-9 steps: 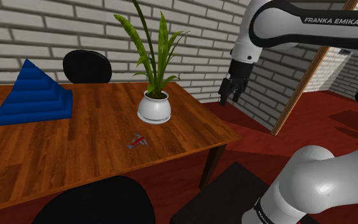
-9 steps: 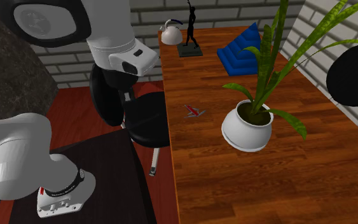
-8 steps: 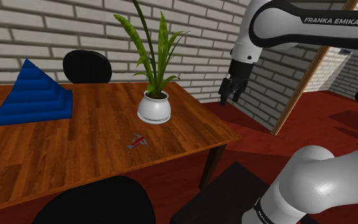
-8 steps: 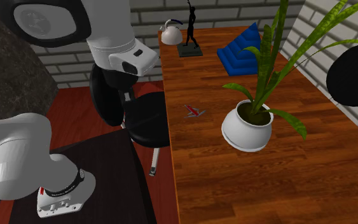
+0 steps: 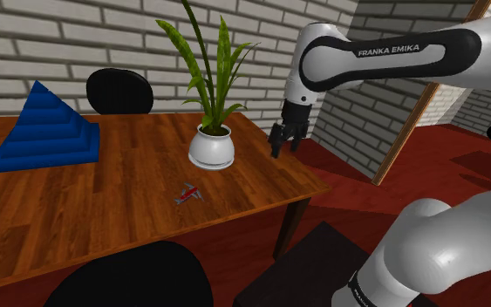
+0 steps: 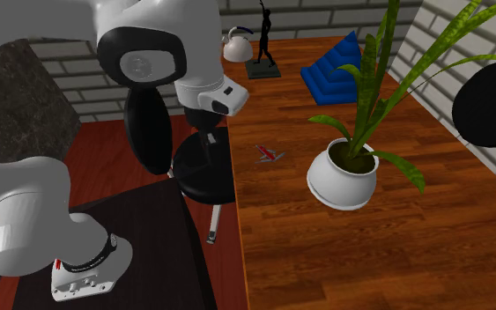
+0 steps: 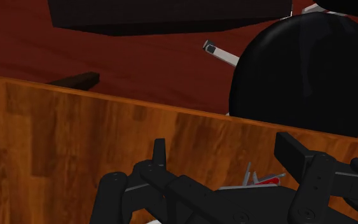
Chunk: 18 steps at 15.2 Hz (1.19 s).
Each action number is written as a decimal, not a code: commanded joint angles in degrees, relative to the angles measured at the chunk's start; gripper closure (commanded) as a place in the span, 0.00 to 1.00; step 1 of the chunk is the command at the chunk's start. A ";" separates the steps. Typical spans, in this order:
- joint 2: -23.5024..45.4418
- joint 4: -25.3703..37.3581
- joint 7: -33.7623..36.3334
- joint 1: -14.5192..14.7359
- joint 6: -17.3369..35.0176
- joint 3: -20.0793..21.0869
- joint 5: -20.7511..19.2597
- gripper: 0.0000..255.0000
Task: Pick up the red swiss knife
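The small red swiss knife (image 5: 187, 194), with grey tools sticking out of it, lies flat on the brown wooden counter (image 5: 104, 205). It is a little left of and below the middle of the shoulder view, near the counter's front edge. Just above it in that frame stands the round white pot (image 5: 211, 150) with a tall green plant, and at the left sits the blue stepped pyramid (image 5: 44, 131). The knife touches neither of them, so the way down to it from above looks free.

The all-black hand (image 5: 282, 144) hangs in the air right of the middle of the shoulder view, beside the pot and well apart from the knife. It points downward. In the wrist view its two fingers (image 7: 160, 153) stand apart and clasp nothing. The knife shows on the wood between them, nearer to one finger, and is not touched.

I judge that this is the approach, with the lifting not yet begun. Fingers apart make sense here, because they must go around the knife's body. The hand needs to travel toward the lower left of the shoulder view and then descend. The knife is thin and lies flat, so the fingertips may scrape the wood or push it away.
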 commanded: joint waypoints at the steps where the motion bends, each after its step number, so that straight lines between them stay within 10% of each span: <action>1: 3.06 -0.12 0.77 0.52 3.32 0.80 0.49 0.00; 18: 38.60 13.66 7.97 4.24 25.15 6.27 -0.25 0.00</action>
